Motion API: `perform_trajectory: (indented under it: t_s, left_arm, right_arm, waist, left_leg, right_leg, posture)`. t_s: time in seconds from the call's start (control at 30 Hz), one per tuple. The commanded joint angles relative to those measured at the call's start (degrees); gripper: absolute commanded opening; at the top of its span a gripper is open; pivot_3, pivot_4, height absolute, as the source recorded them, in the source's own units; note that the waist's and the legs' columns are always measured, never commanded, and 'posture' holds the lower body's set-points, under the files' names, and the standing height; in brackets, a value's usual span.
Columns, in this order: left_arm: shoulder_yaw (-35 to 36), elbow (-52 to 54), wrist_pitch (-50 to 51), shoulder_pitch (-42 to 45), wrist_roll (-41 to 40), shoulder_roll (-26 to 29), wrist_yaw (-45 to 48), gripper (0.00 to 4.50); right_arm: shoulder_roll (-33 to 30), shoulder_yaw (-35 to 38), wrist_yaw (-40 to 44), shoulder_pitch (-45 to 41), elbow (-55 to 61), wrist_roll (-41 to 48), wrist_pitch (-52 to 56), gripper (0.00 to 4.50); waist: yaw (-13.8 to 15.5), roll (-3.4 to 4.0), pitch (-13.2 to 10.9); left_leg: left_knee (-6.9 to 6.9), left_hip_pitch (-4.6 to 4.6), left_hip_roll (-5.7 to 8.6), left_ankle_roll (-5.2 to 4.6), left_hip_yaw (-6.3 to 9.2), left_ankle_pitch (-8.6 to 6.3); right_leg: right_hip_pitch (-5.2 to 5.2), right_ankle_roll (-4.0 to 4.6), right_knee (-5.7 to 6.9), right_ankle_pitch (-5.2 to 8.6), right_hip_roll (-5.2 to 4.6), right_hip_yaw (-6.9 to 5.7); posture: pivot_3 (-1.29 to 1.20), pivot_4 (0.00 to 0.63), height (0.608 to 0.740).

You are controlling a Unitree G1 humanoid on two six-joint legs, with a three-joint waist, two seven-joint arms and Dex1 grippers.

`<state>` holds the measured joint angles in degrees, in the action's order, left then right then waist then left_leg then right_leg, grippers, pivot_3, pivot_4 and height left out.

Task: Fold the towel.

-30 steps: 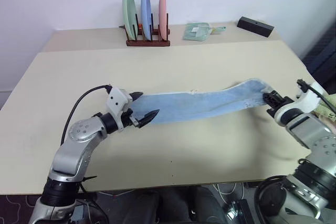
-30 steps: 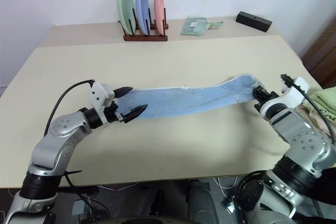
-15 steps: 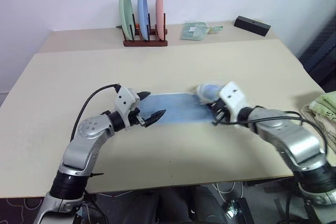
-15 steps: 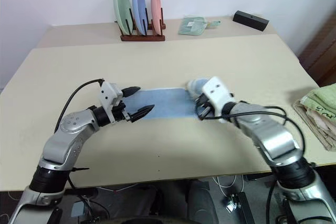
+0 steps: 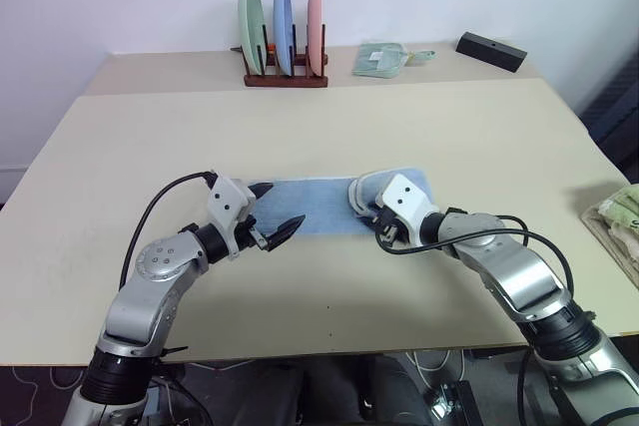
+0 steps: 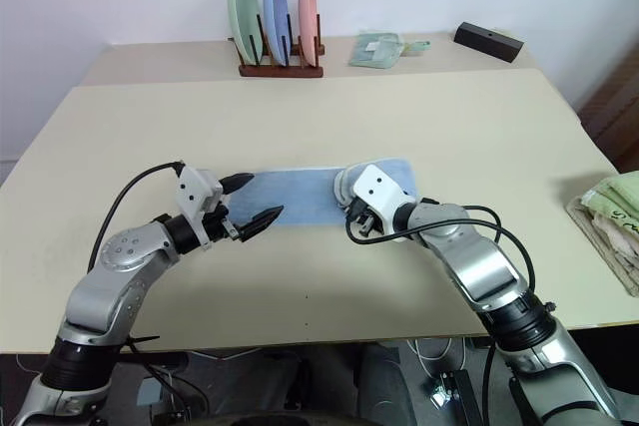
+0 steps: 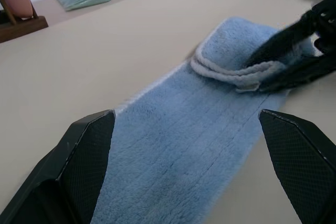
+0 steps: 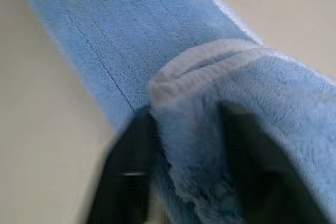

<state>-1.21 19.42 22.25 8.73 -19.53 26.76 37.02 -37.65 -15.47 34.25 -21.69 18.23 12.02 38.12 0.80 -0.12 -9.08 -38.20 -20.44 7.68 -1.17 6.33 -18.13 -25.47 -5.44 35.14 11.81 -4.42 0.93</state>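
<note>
Light-blue terry towel [image 5: 318, 208] with thin white edging, flat on the beige table [image 5: 329, 132] near its front middle, right end doubled back over itself into a raised fold. Left gripper [image 5: 276, 212] of two black fingers spread wide, hovering level at the towel's left end, one finger to each side of the strip, holding nothing. Right gripper [image 6: 357, 220] at the folded right end, fingers sunk into the doubled cloth, one to either side of the bunched edge; they are parted; whether still opening, cannot tell. Along the far edge of the table, well apart from the towel: wooden rack [image 5: 286, 75] with green, blue and pink plates upright, small mint-green dustpan [image 5: 380, 58], black rectangular box [image 5: 490, 50]. Pale green folded stack [image 6: 615, 221] at the table's right edge. Nothing between grippers and towel.
</note>
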Motion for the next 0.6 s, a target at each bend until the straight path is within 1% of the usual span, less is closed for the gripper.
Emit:
perform_trajectory:
  t_s: [0.03,0.1,0.13,0.17,0.23,0.3,0.33,0.37,0.4,0.5,0.6]
  left_arm:
    - [2.9,2.1,1.2,-0.9,-1.7,0.0,-1.5,4.5]
    - [4.4,2.4,2.2,-2.2,-2.2,-0.3,-3.2,4.5]
    - [4.7,2.5,2.5,-2.9,-2.1,-0.3,-3.8,4.5]
    - [4.8,2.7,2.7,-3.6,-1.7,-0.3,-4.3,4.5]
    - [4.4,2.7,2.4,-5.0,0.1,0.0,-5.5,4.5]
    - [3.6,2.4,1.2,-6.2,2.5,-0.1,-7.2,4.5]
    - [3.5,2.5,1.1,-6.7,2.7,-0.6,-7.9,4.5]
    - [3.6,2.9,1.0,-7.2,2.7,-1.1,-8.3,4.5]
    - [3.7,3.4,0.9,-7.7,2.5,-1.5,-8.6,4.5]
    - [3.8,4.5,0.3,-9.3,2.8,-3.1,-10.2,4.5]
    - [3.5,5.6,-0.1,-10.7,3.4,-3.8,-10.9,4.5]
  right_arm:
    - [-3.0,7.4,5.5,3.0,7.7,3.8,-6.0,3.85]
    - [-3.3,12.6,8.3,4.9,9.2,8.8,-6.0,3.85]
    - [-2.4,14.8,8.3,4.9,8.8,10.8,-5.5,3.69]
    - [-1.1,16.3,7.2,4.2,7.5,11.7,-4.9,3.32]
    - [2.0,17.4,3.1,1.6,2.4,10.4,-4.5,2.41]
    - [4.1,16.0,1.3,0.1,-2.7,7.1,-7.3,1.43]
    - [5.4,15.3,0.7,-0.3,-5.3,5.9,-8.8,0.84]
    - [6.5,14.7,0.2,-0.6,-7.8,4.9,-10.4,0.36]
    - [7.4,14.2,0.0,-0.7,-10.0,3.9,-12.1,0.05]
    - [10.2,11.0,-0.3,-1.5,-18.9,-0.1,-17.5,0.05]
    - [11.3,8.1,0.3,-0.8,-25.7,-3.9,-22.3,0.05]
  waist:
    - [0.1,0.0,0.0]
    - [0.0,-0.02,0.0]
    - [-0.1,-0.03,0.0]
    - [-0.1,-0.04,0.0]
    - [-0.2,-0.06,0.0]
    - [-0.1,-0.06,0.0]
    - [0.0,-0.06,0.0]
    - [0.1,-0.09,0.0]
    - [0.1,-0.09,0.0]
    - [0.0,-0.09,0.0]
    - [-0.1,-0.08,0.0]
  left_leg:
    - [0.0,-0.02,0.0,0.0,0.02,0.0]
    - [0.01,-0.01,0.0,-0.01,0.02,-0.01]
    - [0.01,0.0,0.0,-0.01,0.02,-0.01]
    - [0.01,0.03,-0.01,-0.01,0.02,-0.01]
    - [0.01,0.08,-0.03,0.0,0.01,-0.01]
    - [0.02,0.09,-0.04,0.01,0.01,0.0]
    - [0.02,0.09,-0.04,0.01,0.01,0.0]
    - [0.02,0.06,-0.04,0.01,0.01,0.0]
    - [0.03,0.06,-0.03,0.01,0.02,0.0]
    - [0.03,0.02,0.0,-0.01,0.0,-0.01]
    - [0.04,0.06,-0.01,0.0,-0.01,0.0]
  right_leg:
    - [0.0,0.0,-0.02,0.0,0.0,-0.01]
    - [0.02,-0.01,-0.04,0.0,0.0,-0.01]
    - [0.03,-0.01,-0.04,0.0,0.0,-0.01]
    - [0.05,-0.01,-0.04,0.0,0.01,-0.01]
    - [0.06,0.0,-0.01,0.0,0.03,0.0]
    - [0.05,0.01,0.02,-0.01,0.03,0.0]
    - [0.06,0.01,0.02,0.0,0.03,0.0]
    - [0.04,0.01,0.02,0.0,0.03,0.0]
    - [0.05,0.01,-0.01,0.0,0.02,-0.02]
    - [0.02,0.01,-0.04,0.0,0.0,-0.01]
    - [0.02,0.01,-0.02,0.0,0.01,0.0]
  posture:
    - [0.0,0.15,0.737]
    - [0.0,0.15,0.737]
    - [0.0,0.15,0.737]
    - [0.0,0.15,0.737]
    - [0.0,0.15,0.737]
    - [0.0,0.15,0.737]
    - [0.0,0.15,0.737]
    - [0.0,0.15,0.737]
    - [0.0,0.15,0.737]
    - [0.0,0.15,0.737]
    - [0.0,0.15,0.737]
